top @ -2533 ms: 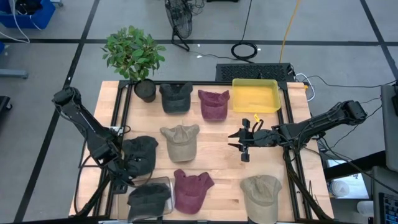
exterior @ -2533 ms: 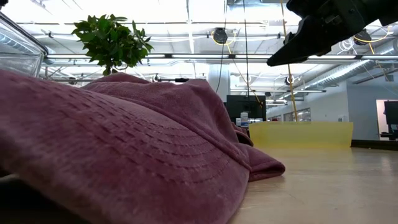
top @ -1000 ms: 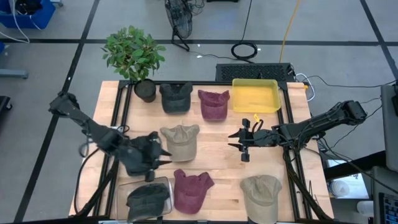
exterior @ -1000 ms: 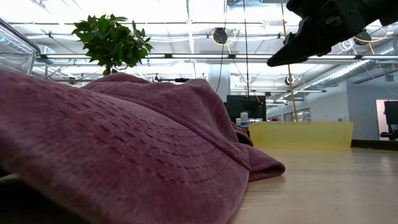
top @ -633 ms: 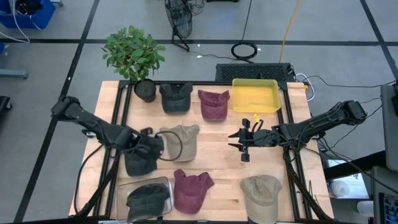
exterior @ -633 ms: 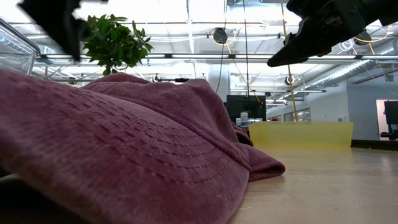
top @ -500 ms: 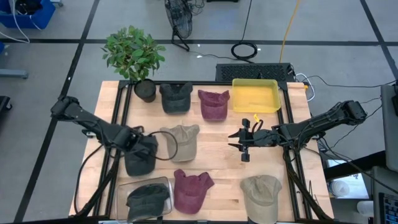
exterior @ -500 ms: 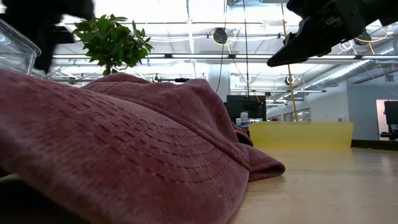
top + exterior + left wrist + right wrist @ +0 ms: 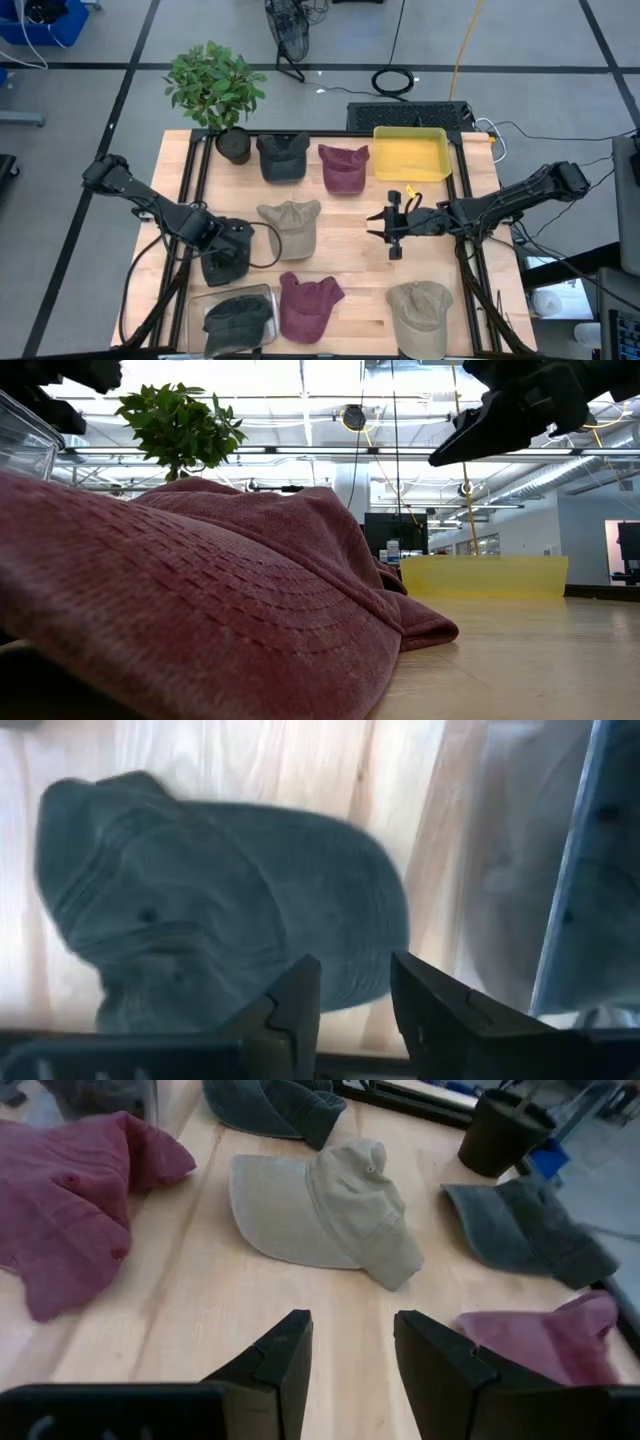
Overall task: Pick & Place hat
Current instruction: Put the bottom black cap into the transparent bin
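Observation:
A dark grey hat (image 9: 222,268) (image 9: 220,900) lies flat on the wooden table near its left edge. My left gripper (image 9: 237,247) (image 9: 350,975) hangs over it, open and pointing down. In the low view it (image 9: 60,385) stands well above the table, clear of the hat. Just nearer sits a clear container (image 9: 240,292) (image 9: 560,870) with another dark hat (image 9: 238,318) inside. My right gripper (image 9: 385,228) (image 9: 350,1325) waits open above the middle of the table, raised in the low view (image 9: 470,445).
Other hats lie spread over the table: beige (image 9: 290,225), maroon (image 9: 305,302) (image 9: 200,600), beige (image 9: 420,315), dark grey (image 9: 282,156) and maroon (image 9: 343,166). A yellow tray (image 9: 410,152) and a potted plant (image 9: 215,90) stand along the far edge. Bare wood shows between my two grippers.
My left arm has swung toward the far edge, and its gripper now stands over the dark hat. The dark hat lies in about the same place on the table.

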